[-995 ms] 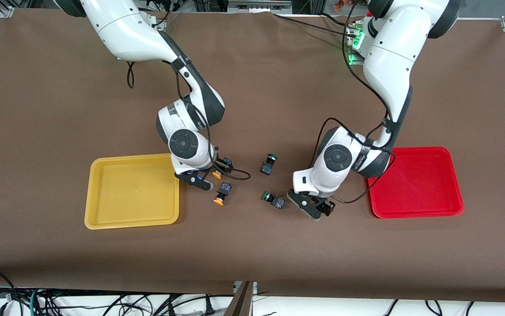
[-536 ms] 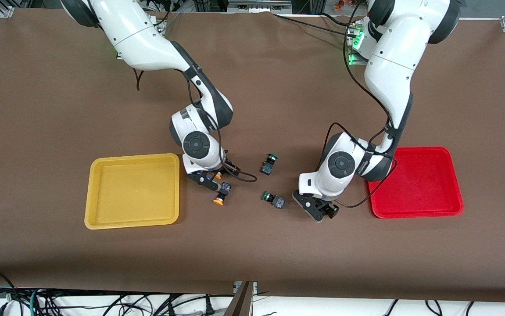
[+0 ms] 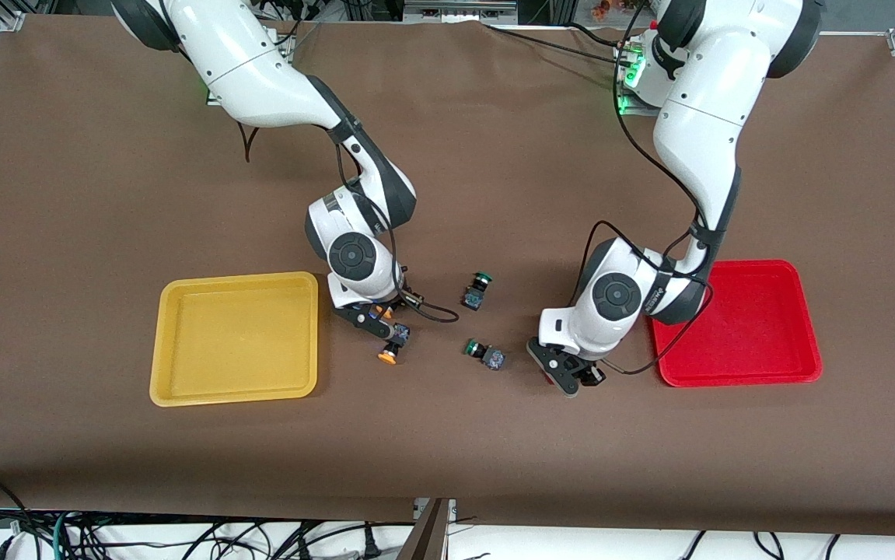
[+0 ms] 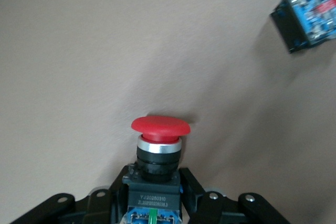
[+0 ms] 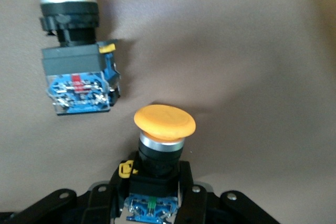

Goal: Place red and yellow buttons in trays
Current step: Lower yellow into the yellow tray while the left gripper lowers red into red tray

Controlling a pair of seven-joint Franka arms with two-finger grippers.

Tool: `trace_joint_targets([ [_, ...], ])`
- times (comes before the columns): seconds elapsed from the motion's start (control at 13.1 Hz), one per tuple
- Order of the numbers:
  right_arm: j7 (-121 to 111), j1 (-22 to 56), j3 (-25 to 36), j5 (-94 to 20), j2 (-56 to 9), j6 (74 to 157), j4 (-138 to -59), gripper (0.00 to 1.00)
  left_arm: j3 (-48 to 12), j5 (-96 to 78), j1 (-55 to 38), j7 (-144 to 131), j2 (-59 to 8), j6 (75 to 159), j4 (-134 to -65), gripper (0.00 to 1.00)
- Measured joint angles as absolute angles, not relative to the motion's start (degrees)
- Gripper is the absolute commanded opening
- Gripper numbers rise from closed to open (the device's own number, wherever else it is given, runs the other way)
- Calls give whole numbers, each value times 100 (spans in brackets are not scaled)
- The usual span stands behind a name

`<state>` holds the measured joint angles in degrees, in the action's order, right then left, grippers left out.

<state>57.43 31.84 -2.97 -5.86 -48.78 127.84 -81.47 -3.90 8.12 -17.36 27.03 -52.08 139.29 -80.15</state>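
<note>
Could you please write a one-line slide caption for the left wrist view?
Left pincer shut on a red-capped button above the brown table.

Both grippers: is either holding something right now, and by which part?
Left gripper clamps a red button by its black body. Right gripper clamps a yellow button by its black body, caps pointing outward.
</note>
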Motion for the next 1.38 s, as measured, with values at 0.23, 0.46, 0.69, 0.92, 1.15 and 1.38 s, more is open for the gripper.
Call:
trace_joint_targets([
  [0.23,5172,3047,-190,-576,-4681,12348,-8053,0,-391,812,-1632,2758,-5033,13507,-7913,0],
  [0.46,3879,2387,-120,-570,-4291,11464,-8014,0,-377,812,-1488,2758,-4261,12132,-7778,0],
  [0.69,2310,1668,100,-567,-4177,10954,-8048,0,-362,812,-1063,2934,-3545,10432,-7802,0],
  [0.92,1137,1354,501,-566,-4225,10930,-8223,0,-343,812,-548,3169,-3453,9630,-7969,9],
  [1.15,182,976,693,-565,-4316,10932,-8273,0,-342,812,-197,3332,-3680,9581,-8374,8],
  [1.38,-398,538,698,-565,-4443,10968,-8293,0,-337,812,25,3587,-4168,9854,-8454,13],
])
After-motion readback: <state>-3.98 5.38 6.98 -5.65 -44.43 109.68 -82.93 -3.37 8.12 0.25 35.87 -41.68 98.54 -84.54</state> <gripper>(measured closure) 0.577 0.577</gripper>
